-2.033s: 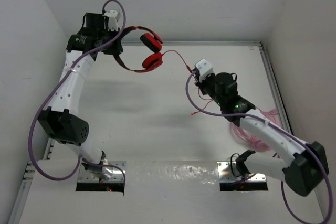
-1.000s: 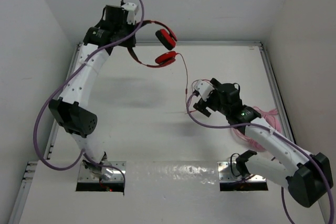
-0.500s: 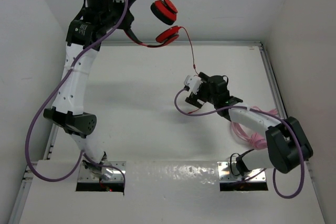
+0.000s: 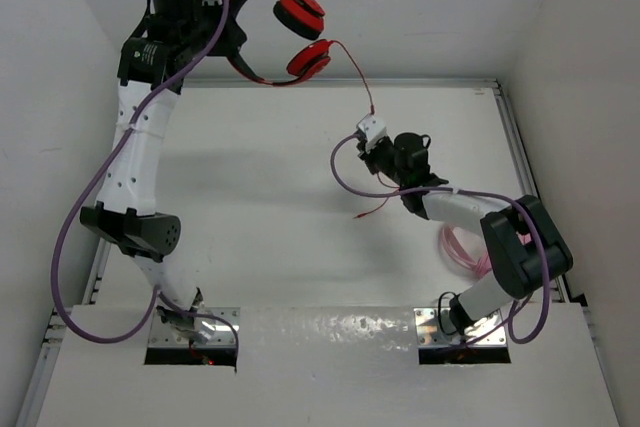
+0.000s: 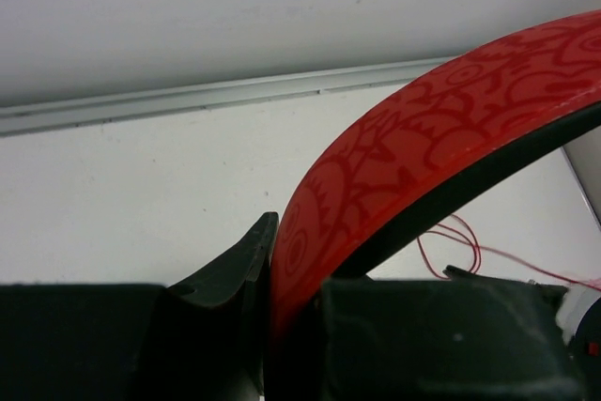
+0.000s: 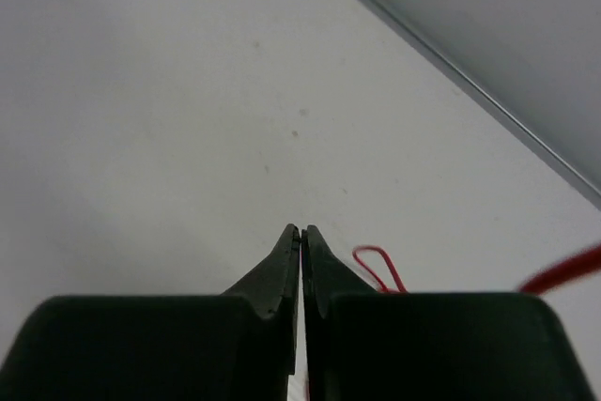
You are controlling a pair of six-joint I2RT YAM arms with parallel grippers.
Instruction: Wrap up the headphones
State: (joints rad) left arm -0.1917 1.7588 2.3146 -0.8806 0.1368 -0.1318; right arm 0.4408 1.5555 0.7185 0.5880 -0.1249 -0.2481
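The red headphones (image 4: pixel 300 15) hang high at the back left, ear cups to the right. My left gripper (image 4: pixel 225 35) is shut on the headband; in the left wrist view the patterned red band (image 5: pixel 423 129) sits between the jaws of the left gripper (image 5: pixel 296 269). The thin red cable (image 4: pixel 352 75) runs from the lower ear cup down to my right gripper (image 4: pixel 372 152), and its loose end lies on the table (image 4: pixel 378 209). In the right wrist view the right gripper (image 6: pixel 300 232) is shut, with cable (image 6: pixel 376 265) looping beside its tips.
A pale pink cable (image 4: pixel 465 247) lies on the table under my right arm's forearm. White walls close in the back and both sides, with a metal rail (image 4: pixel 430 80) along the table's far edge.
My left arm has lifted the headphones higher. My right gripper has moved down, so the cable between ear cup and gripper is longer.
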